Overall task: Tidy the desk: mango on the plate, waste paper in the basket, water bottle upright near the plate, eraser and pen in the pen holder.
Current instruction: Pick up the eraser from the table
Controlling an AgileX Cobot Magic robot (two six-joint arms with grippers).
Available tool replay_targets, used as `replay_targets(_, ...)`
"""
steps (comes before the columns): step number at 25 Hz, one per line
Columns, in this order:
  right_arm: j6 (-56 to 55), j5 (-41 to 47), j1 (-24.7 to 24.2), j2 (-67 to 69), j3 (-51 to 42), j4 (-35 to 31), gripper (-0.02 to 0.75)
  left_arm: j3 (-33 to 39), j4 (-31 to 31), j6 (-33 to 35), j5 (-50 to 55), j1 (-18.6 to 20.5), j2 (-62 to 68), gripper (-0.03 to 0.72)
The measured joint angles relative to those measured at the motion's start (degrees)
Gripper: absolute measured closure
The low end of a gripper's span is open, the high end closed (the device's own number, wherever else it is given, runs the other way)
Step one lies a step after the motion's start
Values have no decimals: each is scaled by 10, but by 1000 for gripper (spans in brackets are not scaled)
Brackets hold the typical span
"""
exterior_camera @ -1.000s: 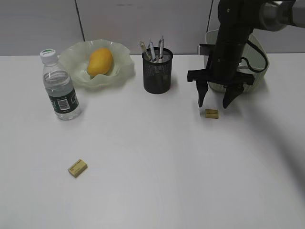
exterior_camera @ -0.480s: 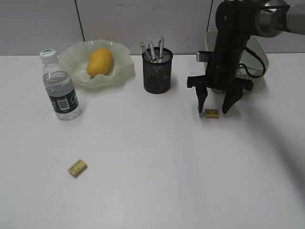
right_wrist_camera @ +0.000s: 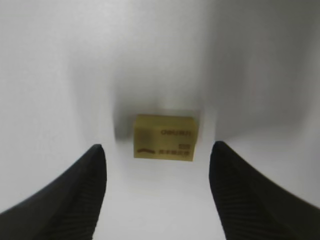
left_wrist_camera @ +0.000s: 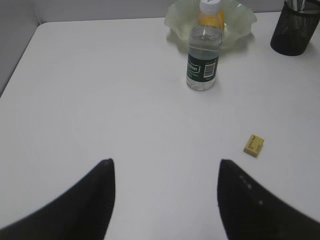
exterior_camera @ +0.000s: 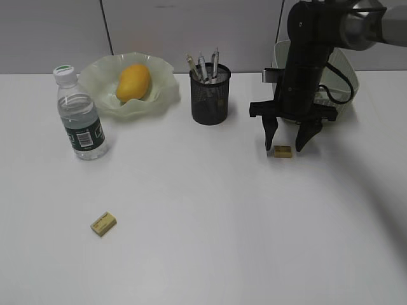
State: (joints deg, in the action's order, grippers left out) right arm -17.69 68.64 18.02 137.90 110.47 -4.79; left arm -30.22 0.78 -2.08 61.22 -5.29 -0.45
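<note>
My right gripper (exterior_camera: pixel 284 147) is open, pointing straight down over a small yellow eraser (exterior_camera: pixel 282 151) on the desk (exterior_camera: pixel 210 216); the eraser (right_wrist_camera: pixel 164 137) lies between and just beyond its fingertips (right_wrist_camera: pixel 96 152). A second yellow eraser (exterior_camera: pixel 103 223) lies at the front left, also in the left wrist view (left_wrist_camera: pixel 253 145). The mango (exterior_camera: pixel 133 82) lies on the green plate (exterior_camera: pixel 102 70). The water bottle (exterior_camera: pixel 79 115) stands upright beside the plate. The black mesh pen holder (exterior_camera: pixel 210 95) holds several pens (exterior_camera: pixel 202 65). My left gripper (left_wrist_camera: pixel 165 167) is open and empty over bare desk. The waste paper is not in view.
The pale green basket (exterior_camera: pixel 346 82) stands at the back right, partly hidden behind my right arm. A grey partition wall runs along the desk's far edge.
My right gripper has come down over the eraser, its fingertips now on either side of it close to the desk. The eraser has not moved.
</note>
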Motion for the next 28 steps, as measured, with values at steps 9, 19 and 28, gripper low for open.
replay_targets(9, 0, -1, 0, 8, 0, 0, 229, 0, 0, 0, 0, 0, 0, 200)
replay_targets(19, -1, 0, 0, 12, 1, 0, 229, 0, 0, 0, 0, 0, 0, 200)
replay_targets(28, -1, 2, 0, 14, 13, 0, 270, 0, 0, 0, 0, 0, 0, 200)
